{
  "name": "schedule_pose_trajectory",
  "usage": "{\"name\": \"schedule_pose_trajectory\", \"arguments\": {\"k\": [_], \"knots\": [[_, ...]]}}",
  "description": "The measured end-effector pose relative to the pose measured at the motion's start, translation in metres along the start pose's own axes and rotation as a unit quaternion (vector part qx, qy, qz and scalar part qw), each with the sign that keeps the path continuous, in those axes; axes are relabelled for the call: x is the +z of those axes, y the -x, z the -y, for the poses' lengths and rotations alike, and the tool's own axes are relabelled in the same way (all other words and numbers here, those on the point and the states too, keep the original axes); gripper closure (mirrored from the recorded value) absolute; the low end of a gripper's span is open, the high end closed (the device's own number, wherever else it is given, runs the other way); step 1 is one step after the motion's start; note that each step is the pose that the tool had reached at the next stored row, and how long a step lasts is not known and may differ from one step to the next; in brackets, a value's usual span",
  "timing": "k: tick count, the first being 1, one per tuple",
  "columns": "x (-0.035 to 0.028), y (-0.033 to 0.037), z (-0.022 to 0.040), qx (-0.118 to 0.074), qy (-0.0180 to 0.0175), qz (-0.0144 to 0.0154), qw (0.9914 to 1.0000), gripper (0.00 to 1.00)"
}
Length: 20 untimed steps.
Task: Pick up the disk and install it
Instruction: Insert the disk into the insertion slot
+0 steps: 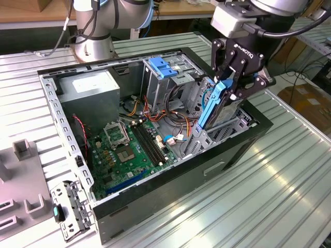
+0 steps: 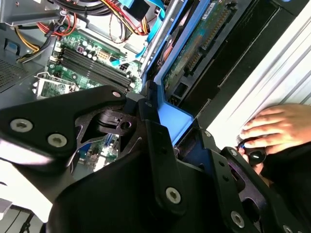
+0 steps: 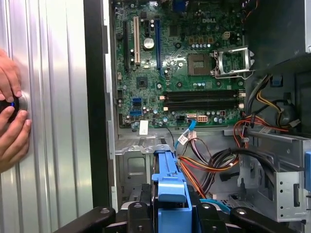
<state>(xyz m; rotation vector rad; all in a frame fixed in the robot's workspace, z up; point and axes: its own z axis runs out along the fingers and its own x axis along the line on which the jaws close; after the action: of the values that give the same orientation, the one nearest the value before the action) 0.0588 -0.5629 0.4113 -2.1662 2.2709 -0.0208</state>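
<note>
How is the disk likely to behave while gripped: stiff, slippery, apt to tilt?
Probably stiff: the disk looks like a flat metal slab with blue rails. Possibly slippery, since the gripper clamps smooth plastic. Held about upright with its lower end in the bay, it might pivot if it snags.

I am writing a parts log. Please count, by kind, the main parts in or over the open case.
disk: 1
motherboard: 1
power supply: 1
blue latch: 1
Total: 4
</note>
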Motion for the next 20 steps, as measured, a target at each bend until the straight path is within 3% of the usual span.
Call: {"name": "schedule_pose_trajectory", "arguments": {"k": [8, 13, 15, 20], "knots": [[0.0155, -0.0021, -0.0001, 0.000, 0.0000, -0.0001, 1.00000, 0.63], [0.0284, -0.0039, -0.0001, 0.000, 0.0000, 0.0000, 1.00000, 0.63], [0.0394, -0.0052, -0.0002, 0.000, 0.0004, -0.0002, 1.00000, 0.63], [0.0400, -0.0052, -0.0002, 0.000, 0.0006, -0.0011, 1.00000, 0.63]]}}
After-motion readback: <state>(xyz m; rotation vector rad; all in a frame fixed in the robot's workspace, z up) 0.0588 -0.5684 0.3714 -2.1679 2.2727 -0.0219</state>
